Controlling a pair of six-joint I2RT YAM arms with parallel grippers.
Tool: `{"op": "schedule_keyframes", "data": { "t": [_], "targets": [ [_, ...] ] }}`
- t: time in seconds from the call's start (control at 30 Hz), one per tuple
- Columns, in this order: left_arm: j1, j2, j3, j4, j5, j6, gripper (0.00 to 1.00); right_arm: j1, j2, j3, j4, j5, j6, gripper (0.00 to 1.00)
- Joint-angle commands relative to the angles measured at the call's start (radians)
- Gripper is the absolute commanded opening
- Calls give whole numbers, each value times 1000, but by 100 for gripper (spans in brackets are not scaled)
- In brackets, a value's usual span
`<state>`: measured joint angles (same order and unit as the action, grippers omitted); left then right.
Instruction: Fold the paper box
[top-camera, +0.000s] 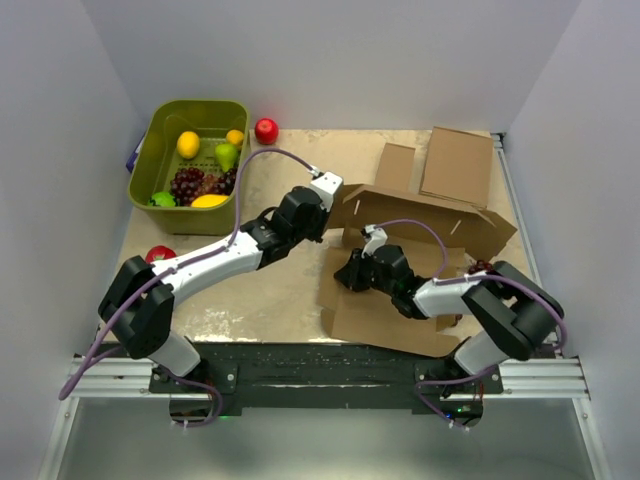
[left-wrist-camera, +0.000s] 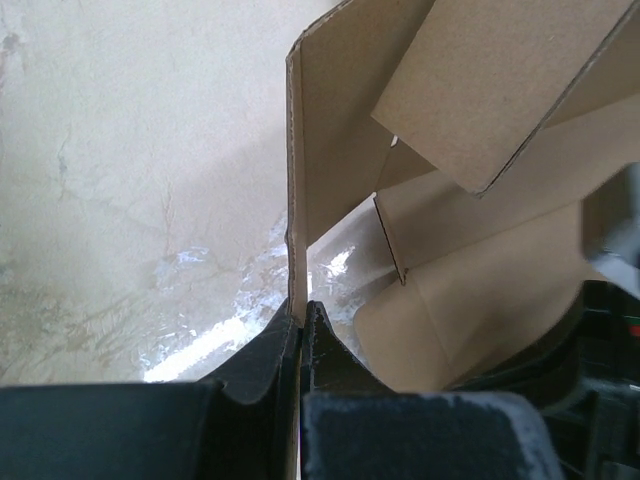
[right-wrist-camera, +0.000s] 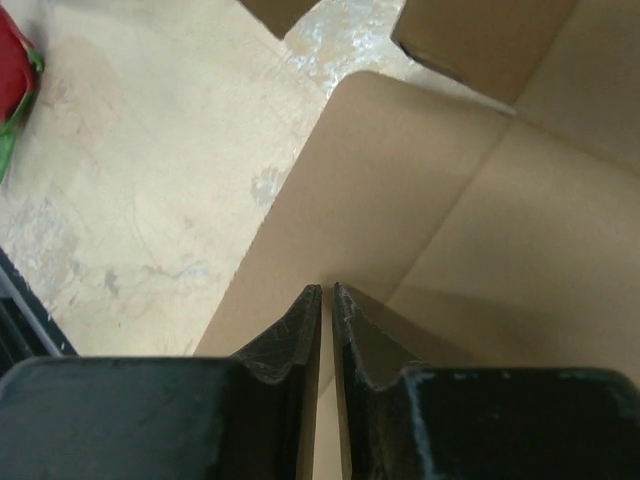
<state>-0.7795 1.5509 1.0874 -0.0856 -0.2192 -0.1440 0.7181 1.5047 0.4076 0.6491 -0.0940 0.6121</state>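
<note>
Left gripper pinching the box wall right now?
Yes: the left wrist view shows the left gripper shut on the box, an upright wall edge running down between its fingertips.

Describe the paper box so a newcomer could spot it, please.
On the right half of the table, the paper box is the largest cardboard sheet. Unlike the two smaller pieces behind, its flaps stand raised, one pinched by the left fingers.
</note>
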Motion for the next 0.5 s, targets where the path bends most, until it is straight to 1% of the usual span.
{"op": "schedule_keyframes", "data": {
  "t": [0.0,0.17,0.27,0.37,0.47],
  "targets": [
    [6,-11,16,55,52,-87,0,7,94,48,83,54,-6,13],
    [5,-14,-30,122,122,-182,0,7,141,59,61,91,0,11],
    [5,-14,-86,173,152,-222,0,6,155,59,63,91,5,11],
    [-4,-6,-153,233,156,-255,0,6,161,62,61,106,5,11],
    [-32,8,-192,265,107,-253,0,6,166,60,58,112,6,11]
  ]
}}
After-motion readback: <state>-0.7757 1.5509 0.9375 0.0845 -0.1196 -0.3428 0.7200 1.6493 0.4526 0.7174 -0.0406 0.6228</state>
